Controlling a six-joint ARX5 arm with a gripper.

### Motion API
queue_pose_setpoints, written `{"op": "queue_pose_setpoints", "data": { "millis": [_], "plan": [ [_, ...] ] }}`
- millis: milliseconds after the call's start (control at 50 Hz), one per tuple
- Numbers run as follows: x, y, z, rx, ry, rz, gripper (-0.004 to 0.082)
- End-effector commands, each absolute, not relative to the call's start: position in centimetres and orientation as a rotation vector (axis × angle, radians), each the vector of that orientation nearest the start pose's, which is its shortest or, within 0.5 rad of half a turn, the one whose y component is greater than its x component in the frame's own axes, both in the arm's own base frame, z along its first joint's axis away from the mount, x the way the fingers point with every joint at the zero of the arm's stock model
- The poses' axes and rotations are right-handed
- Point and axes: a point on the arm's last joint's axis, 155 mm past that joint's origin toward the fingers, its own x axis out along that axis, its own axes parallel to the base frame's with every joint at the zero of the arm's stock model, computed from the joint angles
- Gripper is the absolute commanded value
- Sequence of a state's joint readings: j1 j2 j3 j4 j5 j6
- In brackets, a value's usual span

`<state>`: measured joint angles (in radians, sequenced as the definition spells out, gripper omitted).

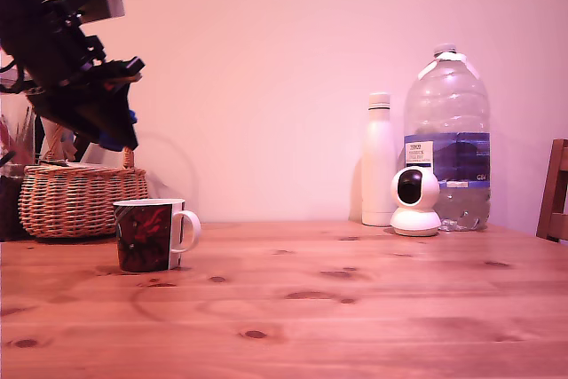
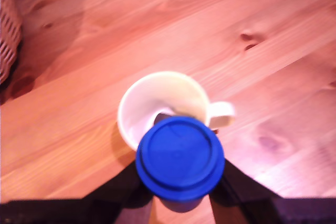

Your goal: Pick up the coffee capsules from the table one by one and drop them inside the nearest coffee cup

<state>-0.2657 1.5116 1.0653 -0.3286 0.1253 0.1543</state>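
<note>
1. The coffee cup stands on the tabletop toward the exterior view's left, its handle pointing to that view's right.
2. A wicker basket sits just behind the cup, further to the exterior view's left.
3. The gripper hangs above the basket and the cup, well clear of the tabletop.
4. In the wrist view, a coffee capsule sits between the jaws, directly over the cup's rim.
5. At the back on the exterior view's right, an insulated bottle and a large water bottle stand side by side, a small security camera just before them.
6. A chair shows at the exterior view's right edge.
</note>
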Motion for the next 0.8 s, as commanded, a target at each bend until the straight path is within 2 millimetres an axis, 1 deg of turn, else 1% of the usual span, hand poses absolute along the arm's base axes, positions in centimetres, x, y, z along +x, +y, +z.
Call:
{"op": "queue_pose_setpoints", "data": {
  "millis": [0,440,680,780],
  "plan": [
    [40.5,-13.21,13.4,0.208,0.757,-0.424,0.0209],
    [40.82,-12.84,13.6,0.213,0.749,-0.402,0.0198],
    [40.91,-13.38,14.35,0.219,0.76,-0.414,0.0199],
    [41.12,-13.72,14.29,0.222,0.777,-0.42,0.0199]
  ]
}}
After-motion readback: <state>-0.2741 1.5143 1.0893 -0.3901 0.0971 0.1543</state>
